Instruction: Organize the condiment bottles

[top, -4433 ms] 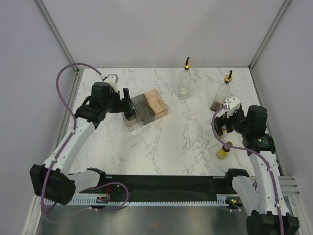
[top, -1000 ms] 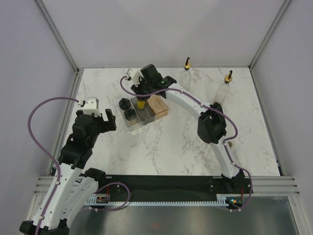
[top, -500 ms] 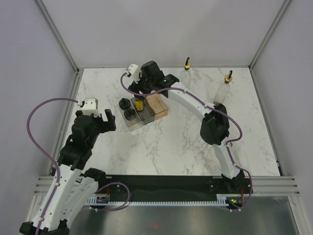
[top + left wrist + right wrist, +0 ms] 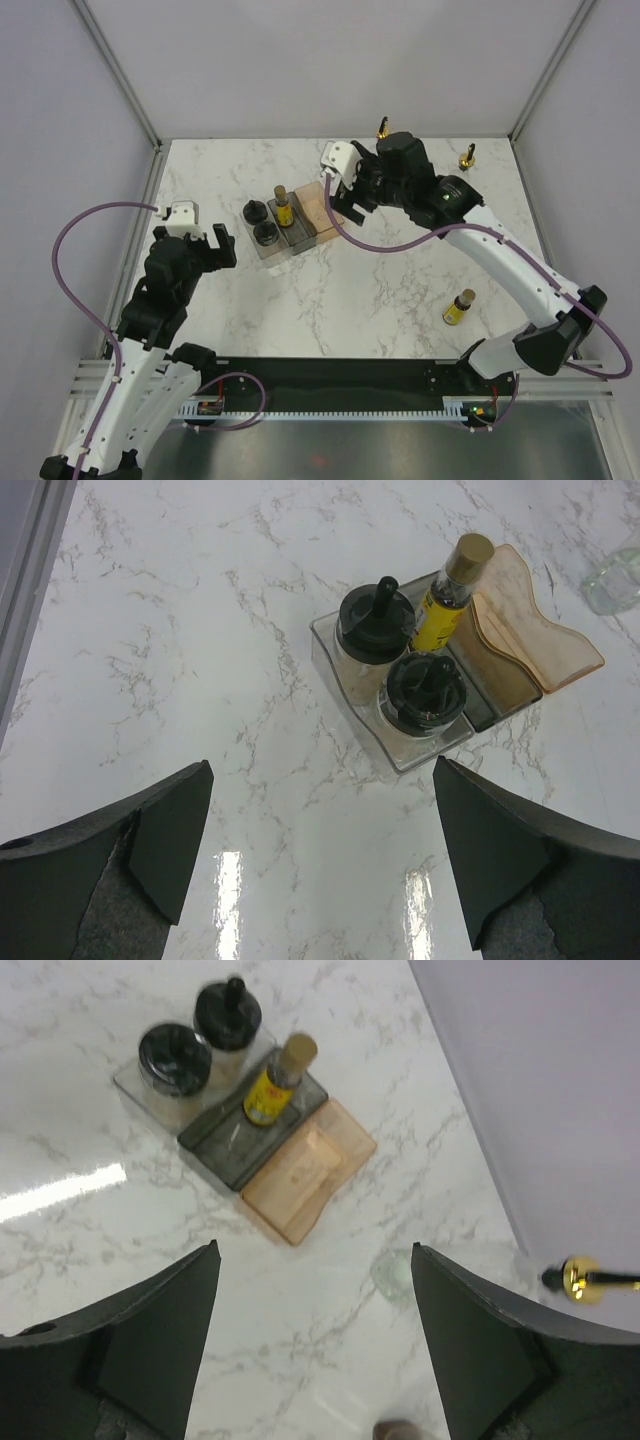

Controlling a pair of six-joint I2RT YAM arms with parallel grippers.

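Observation:
Two black-lidded jars stand in the clear bin. One yellow bottle with a brown cap stands upright in the grey bin. The second yellow bottle stands on the table at the right. Gold spouts of the two tall bottles show at the back, their bodies mostly behind my right arm. My right gripper is open and empty, just right of the orange bin. My left gripper is open and empty, left of the bins.
The three bins sit side by side at the table's back centre-left: clear, grey, orange. In the right wrist view a tall bottle's clear base and a gold spout lie beyond the orange bin. Walls close the table's left, back and right.
My right gripper has let go of the yellow bottle, which stands in the grey bin, and has drawn back to the right. My left arm has moved left, away from the bins.

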